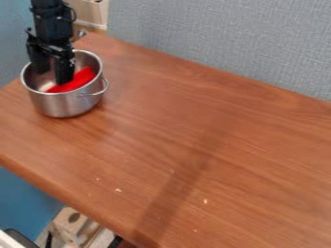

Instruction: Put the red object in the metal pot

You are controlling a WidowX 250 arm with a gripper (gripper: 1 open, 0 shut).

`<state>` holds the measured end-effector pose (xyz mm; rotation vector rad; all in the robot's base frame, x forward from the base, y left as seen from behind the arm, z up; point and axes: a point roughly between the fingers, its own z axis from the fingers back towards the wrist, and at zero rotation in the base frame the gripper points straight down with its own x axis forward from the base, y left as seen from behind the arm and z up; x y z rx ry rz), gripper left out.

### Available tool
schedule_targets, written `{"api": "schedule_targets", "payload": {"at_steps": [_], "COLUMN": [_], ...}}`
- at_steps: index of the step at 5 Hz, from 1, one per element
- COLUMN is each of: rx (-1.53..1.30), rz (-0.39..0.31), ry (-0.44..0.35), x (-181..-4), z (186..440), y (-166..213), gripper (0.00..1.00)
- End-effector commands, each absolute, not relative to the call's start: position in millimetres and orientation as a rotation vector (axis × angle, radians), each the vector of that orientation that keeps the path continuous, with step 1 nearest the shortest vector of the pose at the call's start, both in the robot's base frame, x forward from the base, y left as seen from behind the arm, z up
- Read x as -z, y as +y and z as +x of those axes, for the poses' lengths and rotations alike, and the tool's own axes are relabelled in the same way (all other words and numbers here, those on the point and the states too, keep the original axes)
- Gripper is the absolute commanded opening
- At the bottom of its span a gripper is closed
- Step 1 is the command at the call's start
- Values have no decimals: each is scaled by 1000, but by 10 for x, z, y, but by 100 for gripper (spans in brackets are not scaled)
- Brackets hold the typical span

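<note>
The metal pot (62,95) stands on the wooden table near its far left corner, shiny with a rolled rim. The red object (80,75) lies inside it, towards the near right of the bowl, partly covered by the gripper. My black gripper (56,72) reaches down into the pot from above. Its fingers look spread and apart from the red object, so it stands open.
The wooden table (195,145) stretches from the pot to the right and front edge. A grey-blue wall (233,39) rises behind it. A beige box (88,12) sits at the back, behind the arm.
</note>
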<state>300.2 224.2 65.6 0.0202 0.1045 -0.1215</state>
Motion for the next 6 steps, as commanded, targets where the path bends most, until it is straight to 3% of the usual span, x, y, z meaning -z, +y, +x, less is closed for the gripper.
{"api": "schedule_targets", "payload": {"at_steps": [1,6], "rx": [121,111], "rz": [55,46], "ry": [55,33], "x": [-854,-871], "z": [3036,3046], "y": [2197,2117], "gripper": [100,100]}}
